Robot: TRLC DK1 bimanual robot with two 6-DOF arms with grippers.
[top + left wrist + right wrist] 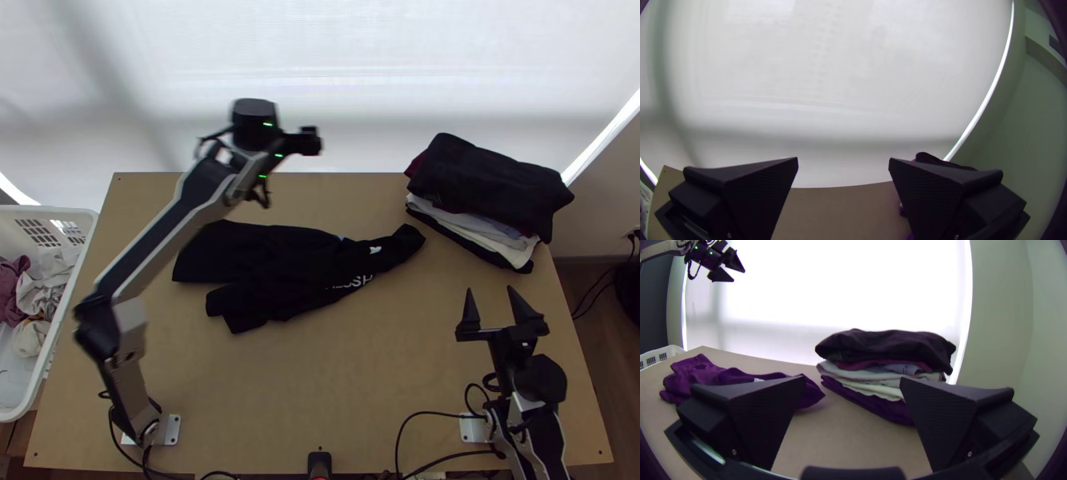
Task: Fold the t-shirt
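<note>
Black cloth, the T-shirt (272, 264), lies bunched across the counter (384, 368), left of center and toward the far side, pale lettering and a small white mark on its surface. We see its narrow end pointing toward a stack of folded clothes (492, 184) at the far right, while two uneven flaps spread at the left. From above, the layers merge in the dark, and we believe the shirt is at least partly doubled over. Raised over the far part of the counter, the left claw (286, 168) hangs with its two fingers spread wide, gripping nothing. Near the right side, in front of the stack, the right claw (490, 290) is also wide open and empty, apart from both shirt and stack. A dark garment tops the pile, above burgundy, blue-gray and white layers. At the left edge, we find a white basket (32, 210) holding loose laundry (44, 280), and a pale blind (320, 80) hangs behind.
</note>
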